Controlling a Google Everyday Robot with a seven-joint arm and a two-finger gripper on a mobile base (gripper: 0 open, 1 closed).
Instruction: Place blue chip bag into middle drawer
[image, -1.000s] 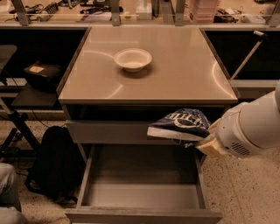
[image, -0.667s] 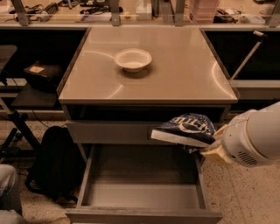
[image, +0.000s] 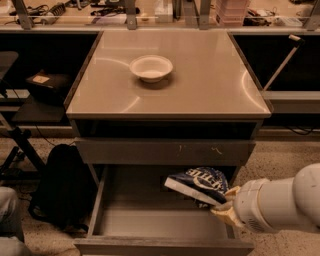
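Camera view: The gripper (image: 221, 204), two yellowish-tan fingers on the end of a thick white arm (image: 280, 202), sits at about 4 o'clock in the picture, having its arm enter from the right edge. Its fingers are pressed together on the lower right edge of the blue chip bag (image: 199, 183), a small crinkled dark-blue foil packet with white lettering and white patches. The bag lies nearly flat and tilts slightly, its free end pointing toward 9 o'clock. It hangs over the right rear part of the middle drawer (image: 145, 222), a wide grey metal tray with a smooth floor and low side walls, pulled open toward 6 o'clock. Whether the bag touches the drawer floor cannot be told.

Just above the bag, toward 12 o'clock, is the shut grey drawer front (image: 125, 151) with yellowish scuff marks on its right half. Over that is a dark open slot, then the smooth beige cabinet top (image: 210, 80). A small round white bowl (image: 151, 67) stands upright on this top at about 9 o'clock from its middle, well apart from the bag.

On the speckled floor at 8 o'clock, a black fabric backpack (image: 59, 186) leans beside the cabinet. At 2 o'clock a thin pale rod (image: 281, 66) slants against a dark shelf.
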